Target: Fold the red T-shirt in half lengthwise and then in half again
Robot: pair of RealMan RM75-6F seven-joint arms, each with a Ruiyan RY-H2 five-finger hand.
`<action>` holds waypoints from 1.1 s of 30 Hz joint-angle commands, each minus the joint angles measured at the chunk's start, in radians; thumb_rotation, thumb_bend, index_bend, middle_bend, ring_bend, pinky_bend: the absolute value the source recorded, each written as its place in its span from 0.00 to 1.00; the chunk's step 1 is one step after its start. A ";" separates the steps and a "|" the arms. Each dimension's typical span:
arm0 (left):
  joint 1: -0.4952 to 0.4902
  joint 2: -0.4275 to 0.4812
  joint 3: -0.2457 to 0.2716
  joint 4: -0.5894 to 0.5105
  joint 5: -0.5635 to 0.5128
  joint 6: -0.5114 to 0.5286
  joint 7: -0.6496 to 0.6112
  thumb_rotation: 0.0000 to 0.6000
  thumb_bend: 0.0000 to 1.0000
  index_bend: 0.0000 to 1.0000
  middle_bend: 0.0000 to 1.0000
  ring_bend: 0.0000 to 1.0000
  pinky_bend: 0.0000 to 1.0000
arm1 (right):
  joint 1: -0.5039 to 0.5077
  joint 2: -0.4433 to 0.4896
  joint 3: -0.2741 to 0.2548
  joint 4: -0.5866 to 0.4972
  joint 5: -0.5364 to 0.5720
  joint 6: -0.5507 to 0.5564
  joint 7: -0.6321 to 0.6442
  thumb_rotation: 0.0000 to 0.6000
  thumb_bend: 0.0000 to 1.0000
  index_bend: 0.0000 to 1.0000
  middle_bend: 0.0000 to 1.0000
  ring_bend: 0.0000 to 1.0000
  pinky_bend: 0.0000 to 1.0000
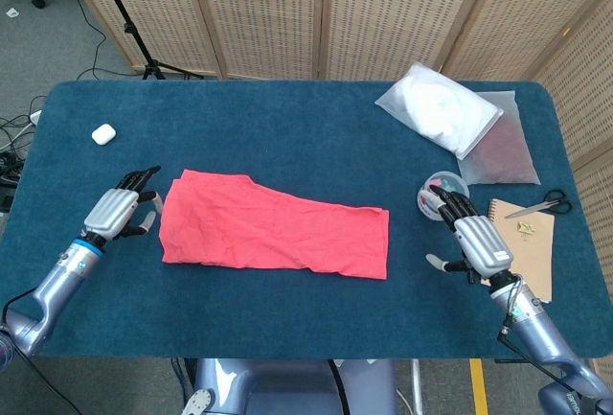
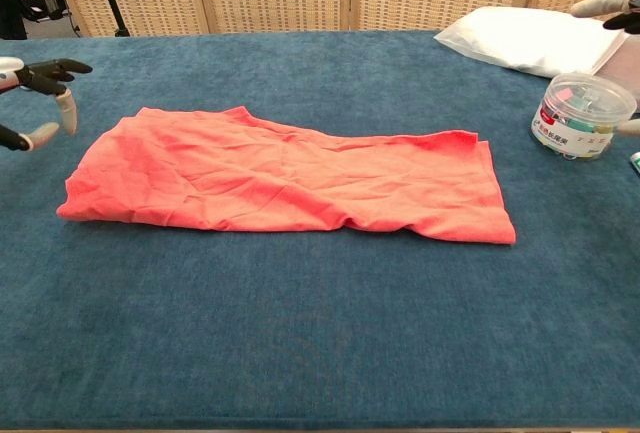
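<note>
Left hand [image 1: 115, 212] fingers [image 2: 62, 108] spread, holding nothing, just left of red T-shirt [image 1: 273, 224], which lies folded flat mid-desk [image 1: 287, 137]. Right hand [image 1: 477, 241] fingers spread, empty, beside clear tub [image 2: 582, 113]. White bag [image 1: 439, 108], notebook [image 1: 533, 241], scissors [image 1: 539, 208], earbud case [image 1: 103, 132] around.

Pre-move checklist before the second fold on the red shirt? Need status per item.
1. First fold done: ok. The red T-shirt lies as a long doubled strip on the table.
2. Left hand free: ok, holds nothing, fingers apart, just off the shirt's left end.
3. Right hand free: ok, holds nothing, fingers apart, well off the shirt's right end.
4. Edges aligned: not ok, the far edge slants and the strip is wrinkled.
5. Clutter near right hand: not ok, the clip jar stands right beside it.
6. Fold path over the shirt: ok, nothing lies on it.
</note>
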 commanded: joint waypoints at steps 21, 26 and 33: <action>-0.018 -0.080 0.014 0.105 -0.007 -0.071 0.104 1.00 0.35 0.50 0.00 0.00 0.00 | -0.003 0.006 0.008 0.006 0.009 -0.002 0.016 1.00 0.26 0.00 0.00 0.00 0.00; -0.033 -0.091 0.016 0.121 -0.007 -0.101 0.116 1.00 0.34 0.46 0.00 0.00 0.00 | -0.004 0.005 0.009 0.005 0.010 -0.003 0.013 1.00 0.26 0.00 0.00 0.00 0.00; -0.051 -0.096 0.008 0.122 -0.025 -0.142 0.176 1.00 0.27 0.38 0.00 0.00 0.00 | -0.006 0.005 0.010 0.002 0.013 -0.002 0.010 1.00 0.26 0.00 0.00 0.00 0.00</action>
